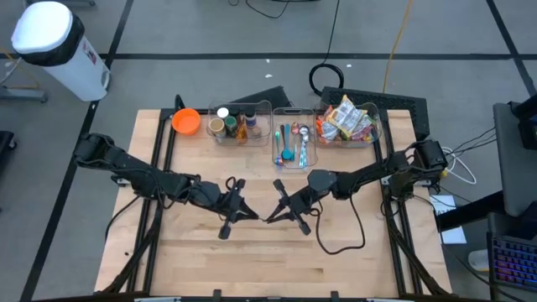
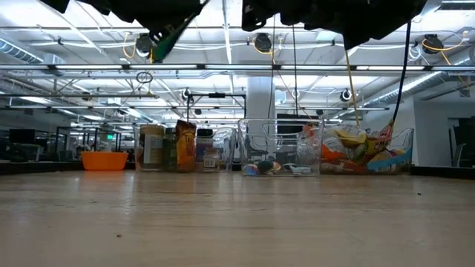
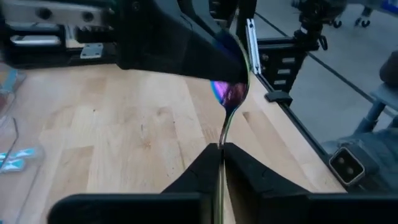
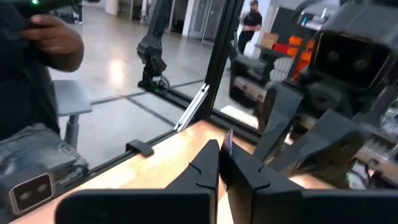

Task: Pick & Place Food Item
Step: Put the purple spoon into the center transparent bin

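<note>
Your left gripper (image 3: 221, 149) and right gripper (image 4: 219, 163) both pinch one iridescent spoon (image 3: 230, 99) above the table (image 1: 252, 260)

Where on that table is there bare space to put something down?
The near half of the table, in front of both grippers, is bare wood. The far edge is crowded: orange bowl, jar bin, utensil bin, snack bin. The left gripper and right gripper meet mid-table.
</note>
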Available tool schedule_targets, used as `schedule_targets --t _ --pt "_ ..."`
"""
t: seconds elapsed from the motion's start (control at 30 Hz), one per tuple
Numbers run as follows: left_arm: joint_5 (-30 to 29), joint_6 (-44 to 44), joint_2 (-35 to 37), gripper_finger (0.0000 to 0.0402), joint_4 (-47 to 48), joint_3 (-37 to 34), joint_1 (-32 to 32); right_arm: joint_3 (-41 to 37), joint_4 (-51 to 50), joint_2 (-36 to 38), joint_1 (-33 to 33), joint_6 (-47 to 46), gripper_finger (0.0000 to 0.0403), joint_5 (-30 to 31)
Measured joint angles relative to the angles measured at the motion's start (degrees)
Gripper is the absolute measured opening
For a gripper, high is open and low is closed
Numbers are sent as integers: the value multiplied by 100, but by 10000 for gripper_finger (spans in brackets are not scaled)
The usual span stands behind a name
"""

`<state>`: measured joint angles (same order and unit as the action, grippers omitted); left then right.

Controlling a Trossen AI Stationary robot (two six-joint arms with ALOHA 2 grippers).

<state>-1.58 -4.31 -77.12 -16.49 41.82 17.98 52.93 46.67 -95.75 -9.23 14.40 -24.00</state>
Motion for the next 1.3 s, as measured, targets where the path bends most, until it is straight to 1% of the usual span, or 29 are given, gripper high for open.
schedule_targets --t 0.07,0.2,0.3,0.4,0.5,0.63,0.8,0.93,1.1,1.3 --pt "-126 -87 4 46 -111 2 0 -4 -160 91 0 -19 2 -22" --pt "-574 -127 7 93 -198 7 46 -4 -543 317 6 -22 2 49" --pt "-872 -20 87 138 -286 7 111 -4 -917 593 11 -19 1 325" --pt "-1202 -55 124 183 -395 9 142 -3 -1522 895 11 -7 1 648" --pt "-1255 -31 135 222 -348 7 136 -4 -2123 1228 24 30 1 1067" --pt "-1147 -56 174 257 -368 9 151 -4 -2890 1668 68 45 1 1546" --pt "-1151 -50 170 279 -363 7 161 -4 -3597 2179 104 279 1 2272" --pt "-1135 -55 170 282 -315 7 164 -4 -4031 2469 320 463 0 2838" --pt "-1088 -68 168 275 -308 7 160 -117 -4112 2532 927 496 0 2983" --pt "-1071 -68 168 276 -297 7 160 -483 -3915 2296 2018 418 0 2978"
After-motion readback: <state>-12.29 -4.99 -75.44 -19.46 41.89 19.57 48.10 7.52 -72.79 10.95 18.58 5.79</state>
